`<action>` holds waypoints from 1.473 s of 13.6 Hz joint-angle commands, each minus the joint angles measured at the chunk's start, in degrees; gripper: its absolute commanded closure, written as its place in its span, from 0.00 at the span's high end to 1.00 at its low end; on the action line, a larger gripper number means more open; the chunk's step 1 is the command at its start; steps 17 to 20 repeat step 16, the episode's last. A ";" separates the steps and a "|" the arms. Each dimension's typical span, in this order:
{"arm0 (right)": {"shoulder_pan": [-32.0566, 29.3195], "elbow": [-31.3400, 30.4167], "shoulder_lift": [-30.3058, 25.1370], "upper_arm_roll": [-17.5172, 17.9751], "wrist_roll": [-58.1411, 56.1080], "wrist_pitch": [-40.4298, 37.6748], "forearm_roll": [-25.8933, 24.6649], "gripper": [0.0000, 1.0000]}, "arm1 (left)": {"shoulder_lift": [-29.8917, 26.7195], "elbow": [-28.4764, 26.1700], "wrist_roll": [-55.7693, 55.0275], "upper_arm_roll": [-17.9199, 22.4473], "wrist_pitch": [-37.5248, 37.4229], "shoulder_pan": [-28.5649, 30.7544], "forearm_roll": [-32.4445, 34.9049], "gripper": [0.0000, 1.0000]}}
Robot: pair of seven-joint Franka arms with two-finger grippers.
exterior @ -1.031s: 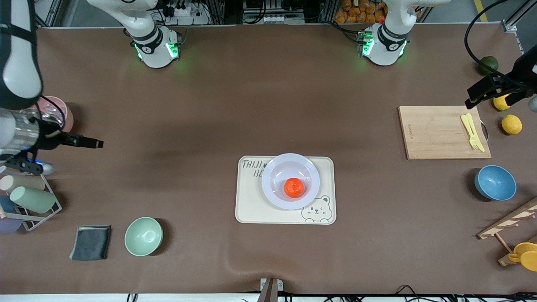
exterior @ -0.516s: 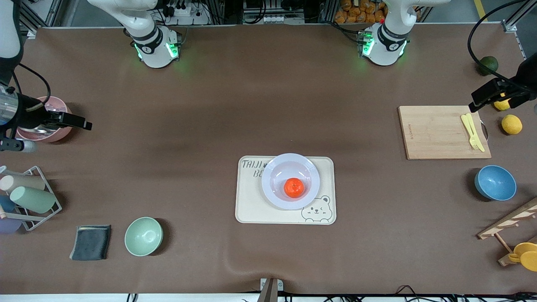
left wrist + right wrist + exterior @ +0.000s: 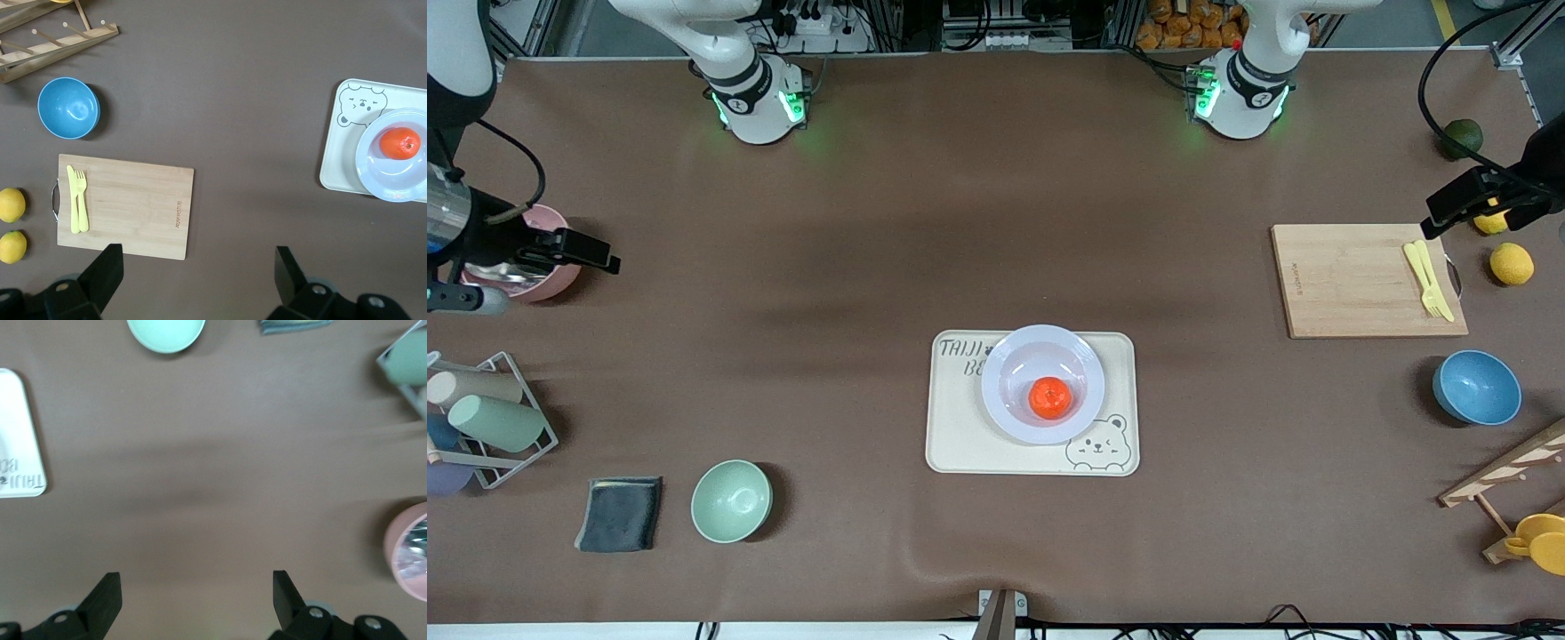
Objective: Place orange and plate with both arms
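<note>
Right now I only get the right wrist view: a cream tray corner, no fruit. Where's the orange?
Observer: The small glossy orange lies in the round pale lavender plate, which sits on the cream bear-print tray.
Operator: My right gripper is open near the pink bowl. And the left one?
Observer: The left gripper is up beside the wooden cutting board, fingers apart, holding nothing.
Operator: Anything on that board?
Observer: A yellow plastic fork and knife lie on it, at the edge nearest the yellow lemon.
</note>
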 commanded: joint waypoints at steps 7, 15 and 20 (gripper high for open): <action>1.01 3.96 -0.70 -0.36 0.06 -1.83 -4.14 1.00 | -1.38 -0.66 1.27 -0.39 2.35 0.35 0.69 1.00; 1.10 3.96 -0.79 -0.35 0.06 -2.71 -4.85 1.00 | -1.03 -0.13 0.56 -0.57 0.85 0.17 0.43 1.00; 1.27 4.05 -0.79 -0.27 0.06 -2.62 -4.94 1.00 | -1.03 -0.04 0.56 -0.57 0.85 0.00 0.34 1.00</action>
